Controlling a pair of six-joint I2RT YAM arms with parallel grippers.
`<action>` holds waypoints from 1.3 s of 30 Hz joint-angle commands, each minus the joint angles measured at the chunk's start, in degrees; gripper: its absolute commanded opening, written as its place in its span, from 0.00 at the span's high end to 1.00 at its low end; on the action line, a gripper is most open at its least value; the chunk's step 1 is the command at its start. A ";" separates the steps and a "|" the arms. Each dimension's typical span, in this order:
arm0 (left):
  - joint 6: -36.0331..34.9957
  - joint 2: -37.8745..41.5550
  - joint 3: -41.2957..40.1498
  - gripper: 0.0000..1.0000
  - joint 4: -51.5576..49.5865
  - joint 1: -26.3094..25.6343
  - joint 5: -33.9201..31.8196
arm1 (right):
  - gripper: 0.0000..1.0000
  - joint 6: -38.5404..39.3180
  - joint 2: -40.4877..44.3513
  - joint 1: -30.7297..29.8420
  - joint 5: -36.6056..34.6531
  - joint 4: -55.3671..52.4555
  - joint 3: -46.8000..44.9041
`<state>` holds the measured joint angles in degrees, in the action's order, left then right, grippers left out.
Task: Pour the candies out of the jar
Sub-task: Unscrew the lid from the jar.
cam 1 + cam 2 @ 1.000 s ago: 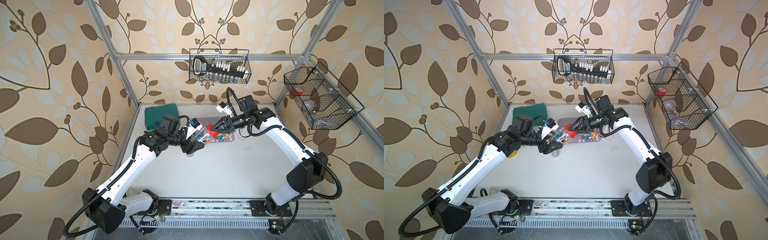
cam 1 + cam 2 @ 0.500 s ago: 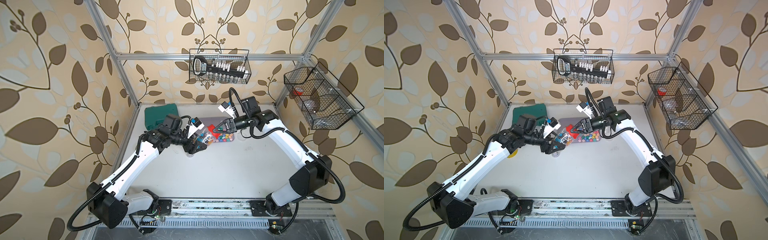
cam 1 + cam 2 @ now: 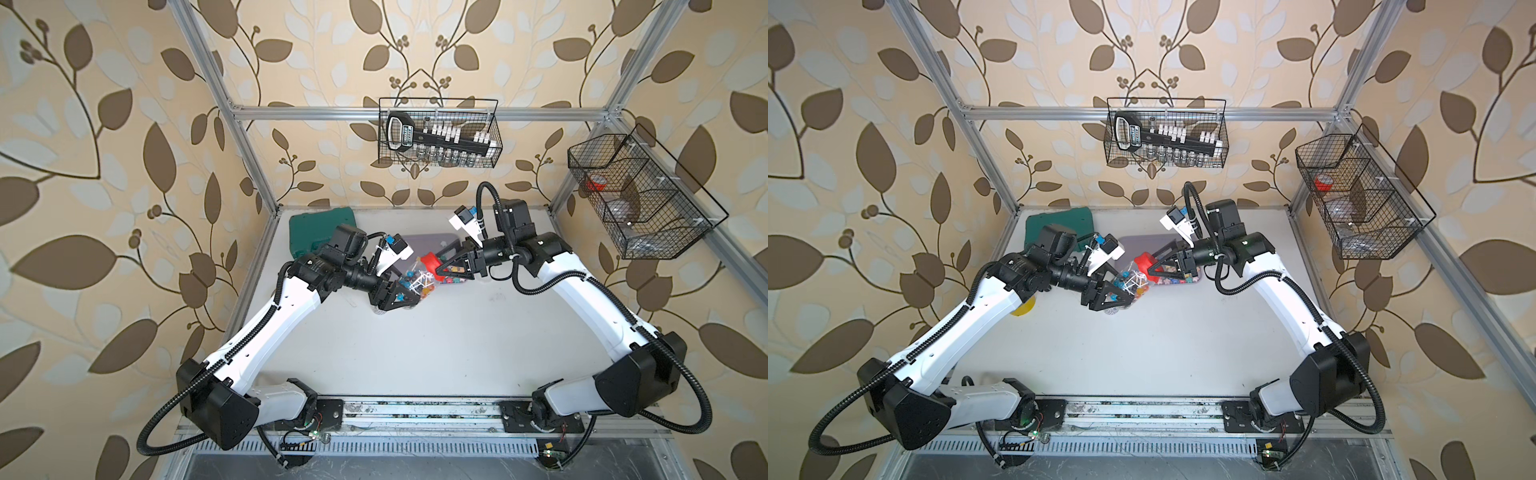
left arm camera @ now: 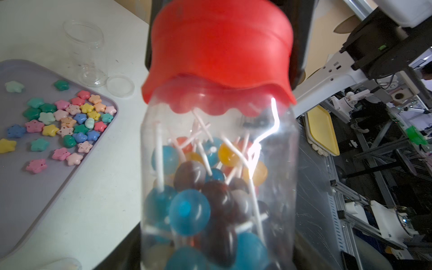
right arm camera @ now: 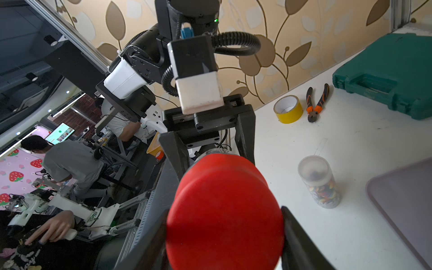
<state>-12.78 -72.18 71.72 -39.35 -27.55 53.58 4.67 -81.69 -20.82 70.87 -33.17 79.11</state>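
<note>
1. The jar (image 3: 417, 282) sat just below the centre of a top view, held clear of the table. Its red lid (image 3: 430, 262) was on, so I judged nothing could pour yet.
2. Its long axis ran from lower left to upper right in that frame. The base lay in my left gripper (image 3: 405, 296) and the lid end towards my right gripper (image 3: 439, 268).
3. My left gripper was clamped round the jar's body. My right gripper's jaws pinched the lid from both sides, so it was the nearer one for unscrewing.
4. Inside, round lollipops (image 4: 198, 187) on white sticks were heaped at the base end.
5. A lilac tray (image 3: 424, 243) lay under and beyond the lid end, with star sweets (image 4: 70, 121) spread on it.
6. Just beside the tray stood an empty clear jar (image 4: 85, 51) with its loose cap (image 4: 120, 84). A small capped jar (image 5: 319, 182) of mixed sweets stood near the tray too.
</note>
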 commanded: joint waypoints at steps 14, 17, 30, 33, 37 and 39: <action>4.33 -0.15 5.43 0.32 8.23 0.30 2.62 | 0.31 1.78 5.07 -1.92 4.13 2.39 -2.47; 2.42 -0.33 5.56 0.32 5.59 0.30 0.96 | 0.24 -0.75 5.46 -1.39 1.61 2.58 -0.97; -2.61 1.85 5.34 0.32 1.85 0.24 -5.87 | 0.08 -17.38 6.89 3.64 -5.83 5.18 5.09; -4.05 2.53 4.97 0.32 1.61 0.22 -9.36 | 0.08 -24.06 5.04 6.07 -4.98 4.98 6.29; -5.70 3.34 4.82 0.32 0.59 0.17 -15.70 | 0.08 -28.89 1.51 7.06 -5.38 1.25 8.61; -6.53 3.66 5.07 0.32 -0.36 0.04 -17.22 | 0.08 -28.54 -1.44 7.10 -5.92 -4.09 10.93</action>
<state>-16.43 -71.50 74.39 -39.68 -27.68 39.88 -20.16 -79.66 -13.76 65.63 -31.03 87.39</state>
